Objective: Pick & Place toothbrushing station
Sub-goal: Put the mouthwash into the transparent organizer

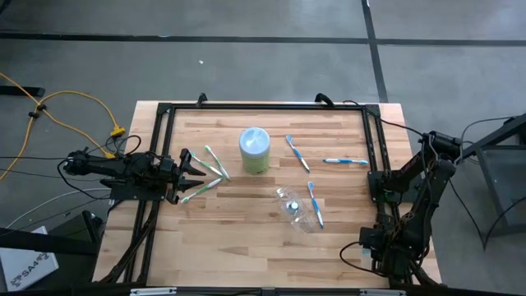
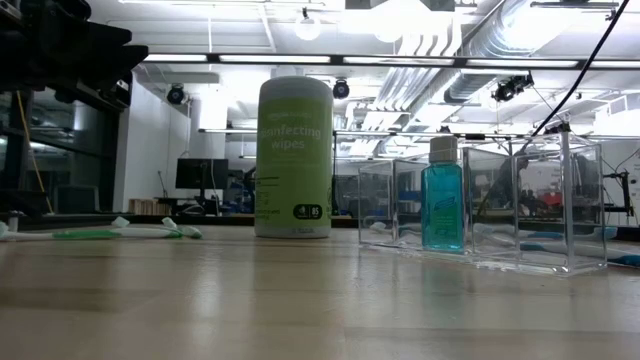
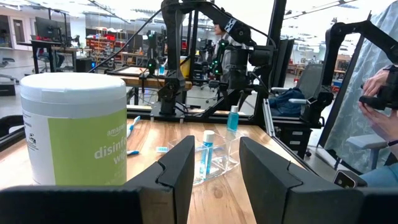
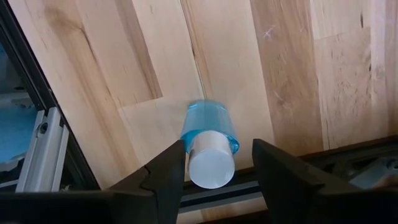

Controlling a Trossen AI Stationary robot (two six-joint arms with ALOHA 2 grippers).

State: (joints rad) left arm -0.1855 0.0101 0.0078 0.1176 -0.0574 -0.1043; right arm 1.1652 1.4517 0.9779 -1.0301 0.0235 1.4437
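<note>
Left tool (image 1: 197, 171) hovers well above the tabletop's (image 1: 246, 247) left edge, fingers (image 3: 180, 171) apart and empty, beside green-white toothbrushes (image 1: 215, 162). Its wrist view looks past the disinfecting wipes tub (image 1: 255, 150) to the clear plastic container (image 3: 214, 158), a blue tube (image 3: 207, 154) upright inside; a person (image 3: 382, 118) sits beyond. From table height that container (image 2: 480, 210) shows clear, flat-walled compartments. From above, blue-white toothbrushes (image 1: 297, 152) lie right of centre. The right wrist view shows the right tool (image 4: 217, 171), fingers apart around a blue-capped tube (image 4: 210, 152) near the tabletop's right edge; whether they touch it is unclear.
</note>
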